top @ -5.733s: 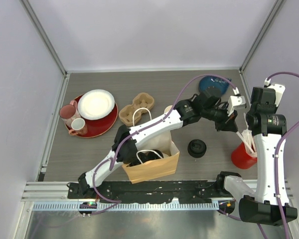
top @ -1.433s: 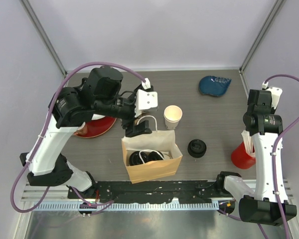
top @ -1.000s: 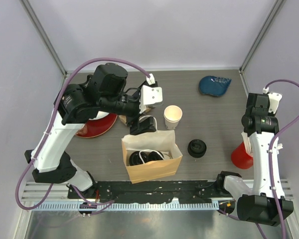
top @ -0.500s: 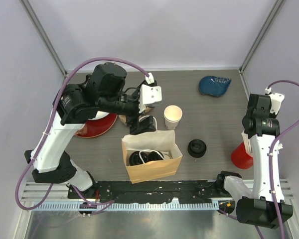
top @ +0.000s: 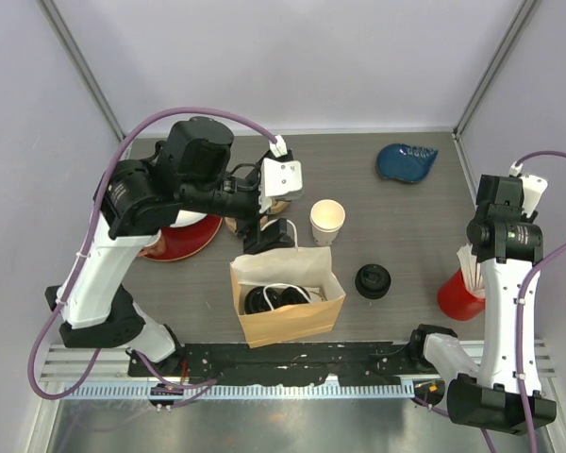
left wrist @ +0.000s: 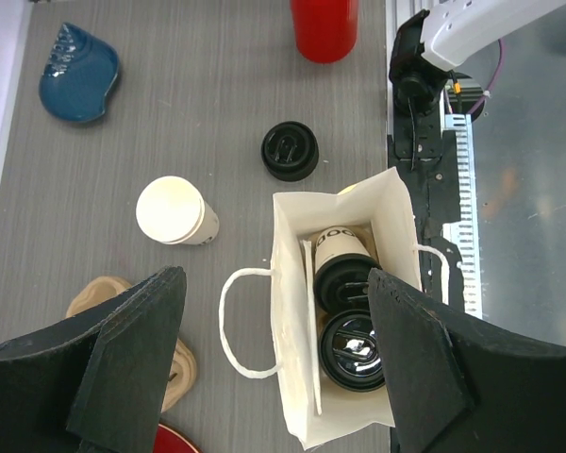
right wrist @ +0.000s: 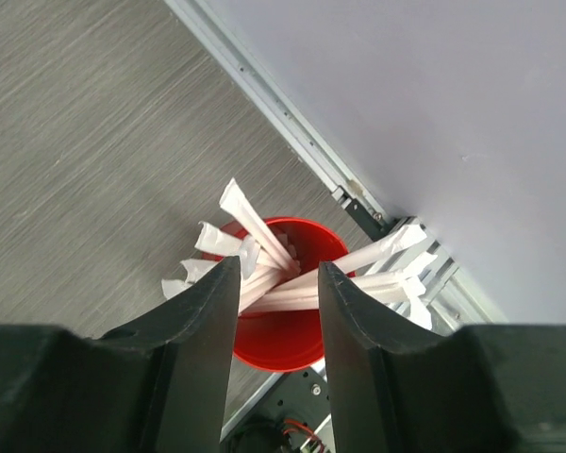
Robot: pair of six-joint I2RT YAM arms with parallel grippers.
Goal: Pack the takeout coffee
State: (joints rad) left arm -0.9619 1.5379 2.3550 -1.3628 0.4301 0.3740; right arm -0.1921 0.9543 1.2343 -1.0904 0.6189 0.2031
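Two takeout coffee cups, white paper with black sip lids, sit inside the brown paper bag (left wrist: 297, 377). One cup (left wrist: 342, 269) lies tilted and the other (left wrist: 355, 347) shows its lid from above. In the top view their lids (top: 272, 298) show inside the bag (top: 288, 326). My left gripper (left wrist: 274, 377) hangs open above the bag's rear edge and handle, holding nothing. My right gripper (right wrist: 275, 283) is open just above a red cup (right wrist: 278, 330) of wrapped straws, with nothing gripped.
A lidless white paper cup (top: 327, 219) stands behind the bag. A black lid lies to the bag's right. The red straw cup (top: 457, 297) is at the right edge, a blue dish (top: 406, 160) at the back right. A cardboard carrier (left wrist: 181, 363) and a red plate (top: 184, 241) lie at the left.
The right gripper's jaws have spread apart over the straw cup, and its wrist has shifted slightly right. The left arm has moved up and left to above the bag.
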